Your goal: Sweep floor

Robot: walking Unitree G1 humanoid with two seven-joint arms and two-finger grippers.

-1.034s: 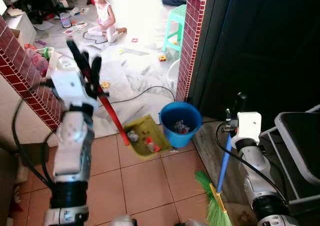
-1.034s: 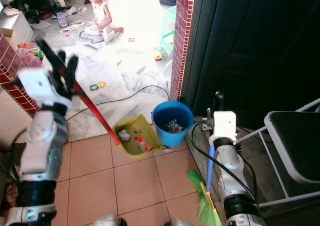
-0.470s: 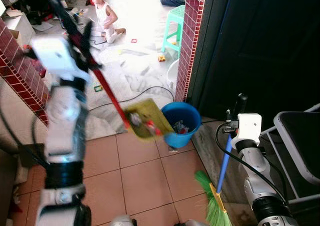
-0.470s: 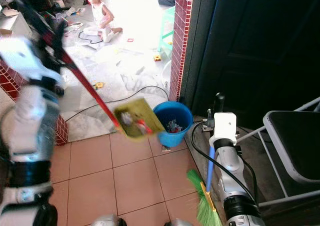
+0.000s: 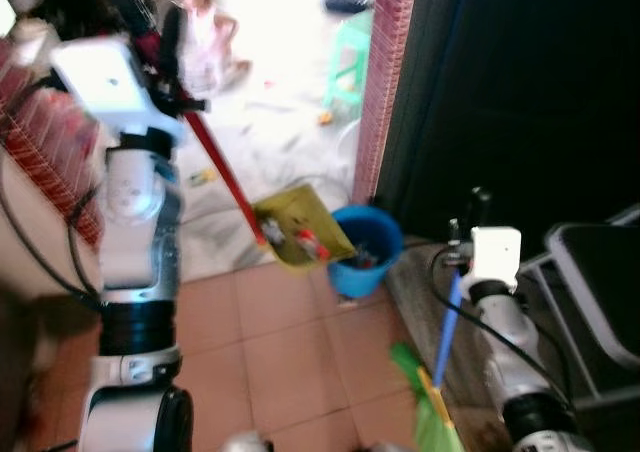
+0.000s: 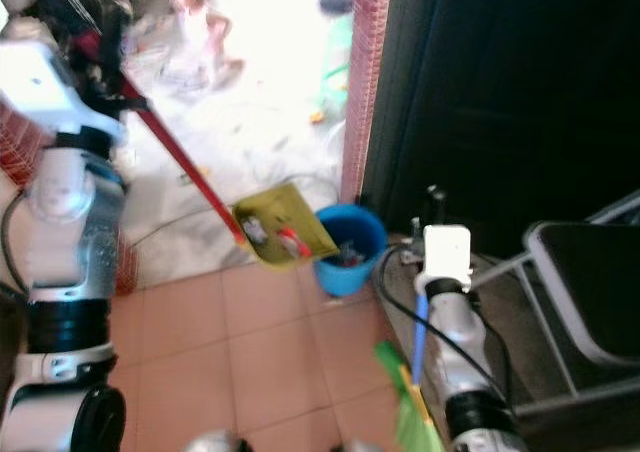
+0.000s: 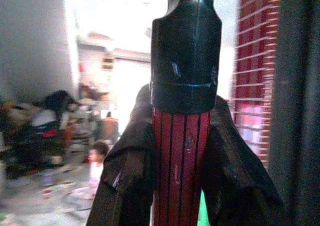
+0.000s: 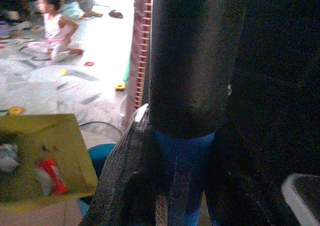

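Lifted higher than half a second ago, the yellow dustpan (image 5: pixel 301 226) now hangs tilted just beside the blue bucket's (image 5: pixel 372 255) rim, red and pale scraps on it; the bucket holds litter too. Left gripper (image 7: pixel 181 151) pinches the dustpan's red handle (image 5: pixel 222 172); right gripper (image 8: pixel 182 151) pinches the blue broom (image 5: pixel 445 337). Bare tiles (image 5: pixel 270 357) lie open between brick pillar (image 5: pixel 381 82) and robot.

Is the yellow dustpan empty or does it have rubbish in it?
Not empty. The yellow dustpan holds white and red scraps, raised beside the blue bucket.
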